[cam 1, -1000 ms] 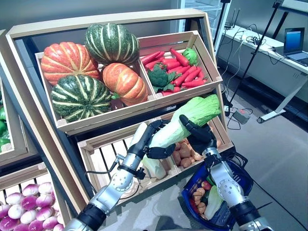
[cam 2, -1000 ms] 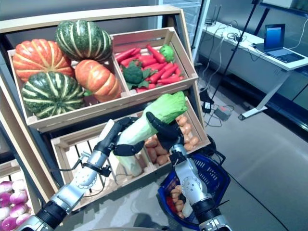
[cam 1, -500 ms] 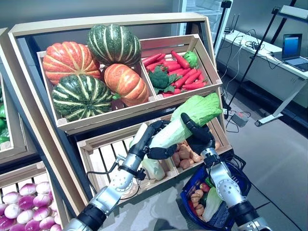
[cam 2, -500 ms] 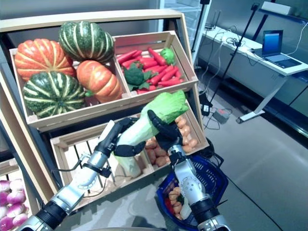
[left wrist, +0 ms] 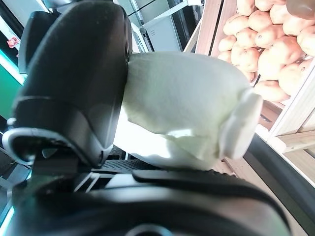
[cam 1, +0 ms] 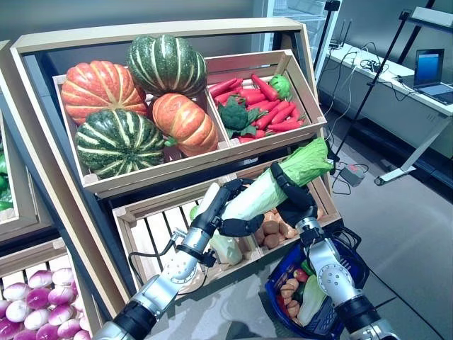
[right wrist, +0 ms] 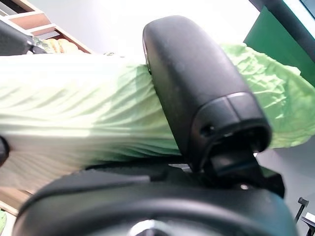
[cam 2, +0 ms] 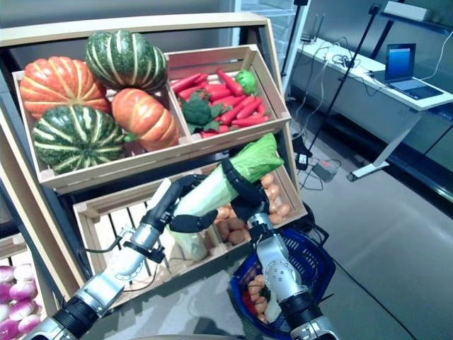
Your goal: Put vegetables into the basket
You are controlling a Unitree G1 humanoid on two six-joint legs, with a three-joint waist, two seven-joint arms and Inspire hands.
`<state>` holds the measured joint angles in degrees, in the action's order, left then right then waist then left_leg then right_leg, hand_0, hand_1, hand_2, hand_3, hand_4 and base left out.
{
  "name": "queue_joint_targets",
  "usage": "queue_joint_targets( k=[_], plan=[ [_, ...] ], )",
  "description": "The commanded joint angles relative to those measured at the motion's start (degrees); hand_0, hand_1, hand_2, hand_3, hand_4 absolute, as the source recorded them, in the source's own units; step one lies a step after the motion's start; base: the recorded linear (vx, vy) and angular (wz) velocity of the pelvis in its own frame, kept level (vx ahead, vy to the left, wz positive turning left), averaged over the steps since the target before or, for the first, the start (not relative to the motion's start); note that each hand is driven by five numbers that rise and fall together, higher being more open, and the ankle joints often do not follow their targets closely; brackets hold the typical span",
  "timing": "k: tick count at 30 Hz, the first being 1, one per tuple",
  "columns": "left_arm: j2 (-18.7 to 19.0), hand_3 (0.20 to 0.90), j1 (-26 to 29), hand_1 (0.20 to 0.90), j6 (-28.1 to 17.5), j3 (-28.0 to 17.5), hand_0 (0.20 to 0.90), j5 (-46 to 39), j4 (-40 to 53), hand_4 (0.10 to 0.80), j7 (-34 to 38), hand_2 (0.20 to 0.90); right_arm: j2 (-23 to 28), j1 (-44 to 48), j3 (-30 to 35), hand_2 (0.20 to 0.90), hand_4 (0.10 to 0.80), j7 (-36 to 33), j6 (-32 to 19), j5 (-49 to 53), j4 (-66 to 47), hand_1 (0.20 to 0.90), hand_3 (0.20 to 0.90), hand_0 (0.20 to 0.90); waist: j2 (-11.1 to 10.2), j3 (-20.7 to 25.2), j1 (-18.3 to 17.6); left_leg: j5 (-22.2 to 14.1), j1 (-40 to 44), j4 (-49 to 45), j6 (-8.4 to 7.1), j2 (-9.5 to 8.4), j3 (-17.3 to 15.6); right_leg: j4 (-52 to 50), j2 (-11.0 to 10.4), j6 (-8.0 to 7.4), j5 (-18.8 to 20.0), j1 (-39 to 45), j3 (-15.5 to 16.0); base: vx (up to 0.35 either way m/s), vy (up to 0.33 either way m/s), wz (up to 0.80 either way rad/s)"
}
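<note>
A long napa cabbage (cam 1: 279, 183) is held aloft by both hands in front of a wooden produce stand (cam 1: 49, 177), its pale stalk end pointing down to the left and its leafy green top tilted up to the right. The left hand (cam 1: 230, 205) is clenched around the pale lower half, thumb curled underneath, as its wrist view confirms with the white stalk pressed between thumb and fingers. The right hand (cam 1: 294, 198) is wrapped around the green upper half, fingers hooked over the leaves.

The cabbage is carried above the lower crate of potatoes (cam 1: 272, 228), clear of them, and left of and above the blue basket (cam 1: 354, 263). The basket stands on the floor at the near right, just beside the stand, and already holds small potatoes, something red and a pale green vegetable. A second cabbage (cam 1: 225, 248) lies in the lower-left crate, below the left hand.

On the upper shelf, two orange and two striped green pumpkins (cam 1: 117, 142) are packed into the left crate, while red carrots (cam 1: 272, 106) and broccoli (cam 1: 233, 113) fill the right one. Purple onions (cam 1: 32, 304) are seen at the near left, and a laptop (cam 1: 432, 67) rests on a counter at the far right.
</note>
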<state>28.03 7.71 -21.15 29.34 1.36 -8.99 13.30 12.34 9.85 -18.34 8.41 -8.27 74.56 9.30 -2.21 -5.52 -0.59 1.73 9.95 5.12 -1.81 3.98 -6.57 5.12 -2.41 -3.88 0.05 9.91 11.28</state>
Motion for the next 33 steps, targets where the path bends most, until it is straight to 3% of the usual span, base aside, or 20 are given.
queue_joint_targets(
  k=[1,14,33],
  plan=[
    [-2.46,0.9,10.26,0.9,-12.31,3.1,0.9,0.1,7.88,0.8,-1.05,0.9,-3.91,10.31,4.78,0.3,0.4,0.03,-4.61,-0.15,0.33,0.3,0.3,0.3,0.08,2.27,0.52,-7.83,1.61,-0.12,2.57,-1.59,-1.58,-0.12,-0.46,1.34,-3.14,1.44,-0.69,0.0,0.0,0.0],
    [-1.36,0.9,3.74,0.9,-6.48,-1.92,0.9,-0.28,3.84,0.8,-0.94,0.9,-0.91,1.96,9.95,0.3,0.4,-0.46,-8.04,-3.23,1.9,0.3,0.3,0.3,0.09,1.51,-0.41,-7.59,1.42,-0.12,2.86,-1.16,-2.79,-0.12,-0.24,1.24,-2.45,0.65,-1.92,0.0,0.0,0.0],
    [1.68,0.9,-2.75,0.9,-6.72,-12.43,0.9,-0.35,-1.76,0.8,-0.18,0.9,10.21,-5.78,27.54,0.3,0.4,-3.14,-8.11,-9.39,10.24,0.3,0.3,0.3,-0.19,0.24,-2.87,-7.39,1.25,-0.12,2.43,-0.18,-5.48,-0.12,0.27,1.14,-1.41,-0.53,-4.13,0.013,-0.017,-0.11]
  ],
)
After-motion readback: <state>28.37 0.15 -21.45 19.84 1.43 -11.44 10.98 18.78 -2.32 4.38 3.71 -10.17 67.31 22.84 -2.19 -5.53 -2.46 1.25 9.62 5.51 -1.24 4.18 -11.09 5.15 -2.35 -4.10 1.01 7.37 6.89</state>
